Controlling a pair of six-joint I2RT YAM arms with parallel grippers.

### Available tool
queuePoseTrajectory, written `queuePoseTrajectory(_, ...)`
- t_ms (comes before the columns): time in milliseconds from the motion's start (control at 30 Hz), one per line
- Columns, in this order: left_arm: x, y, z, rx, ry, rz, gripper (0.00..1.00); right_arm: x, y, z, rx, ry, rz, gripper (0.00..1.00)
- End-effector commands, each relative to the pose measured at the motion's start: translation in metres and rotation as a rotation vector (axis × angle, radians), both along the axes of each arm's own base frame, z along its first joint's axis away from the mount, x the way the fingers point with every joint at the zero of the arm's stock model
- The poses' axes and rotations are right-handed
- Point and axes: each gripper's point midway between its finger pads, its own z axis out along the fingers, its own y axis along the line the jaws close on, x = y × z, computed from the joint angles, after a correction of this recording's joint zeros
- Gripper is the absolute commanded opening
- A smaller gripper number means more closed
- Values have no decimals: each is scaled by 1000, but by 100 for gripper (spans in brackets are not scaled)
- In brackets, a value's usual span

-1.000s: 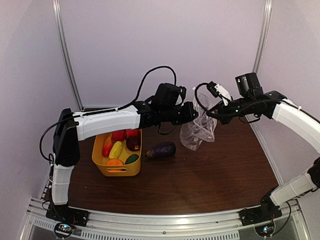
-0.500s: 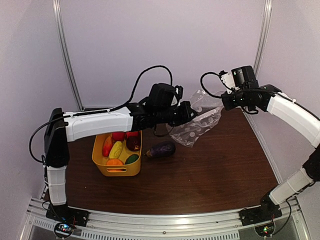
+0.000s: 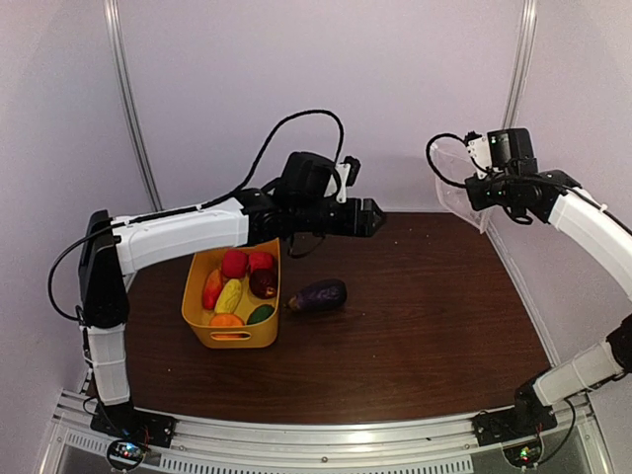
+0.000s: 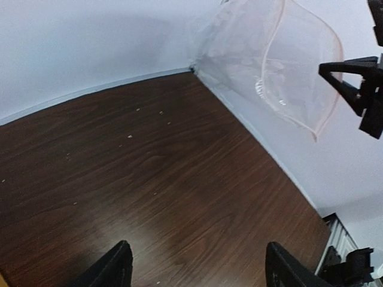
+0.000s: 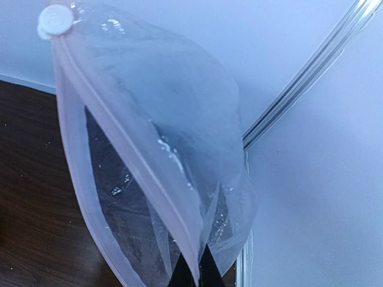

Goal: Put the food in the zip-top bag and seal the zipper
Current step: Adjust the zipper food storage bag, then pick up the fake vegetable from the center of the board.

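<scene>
Right hand (image 5: 192, 270) pinches zip-top bag (image 5: 179, 119) aloft; left hand (image 4: 200, 263) splayed over table (image 4: 149, 167)

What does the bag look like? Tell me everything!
The bag is clear, crinkly plastic, with nothing in it. A pinkish strip runs along its mouth, which gapes open, with a white knob at one end. It is up in the air by the far right corner, pinched at its edge by the right jaws.
</scene>
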Motion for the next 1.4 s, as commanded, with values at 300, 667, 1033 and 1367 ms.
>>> queuePoseTrajectory(300,-30,85,-170,678,19,-259,88,-25,77,-97,115,275,404,0)
queuePoseTrajectory(667,7,70,-208,866,-35,-266,85,-34,95,-100,155,312,479,0)
queuePoseTrajectory(1033,21,80,-216,946,-57,-205,55,-36,100,-99,170,321,494,0)
queuePoseTrajectory(1367,-27,33,40,-84,-308,-119,40,-34,114,-91,244,363,521,0)
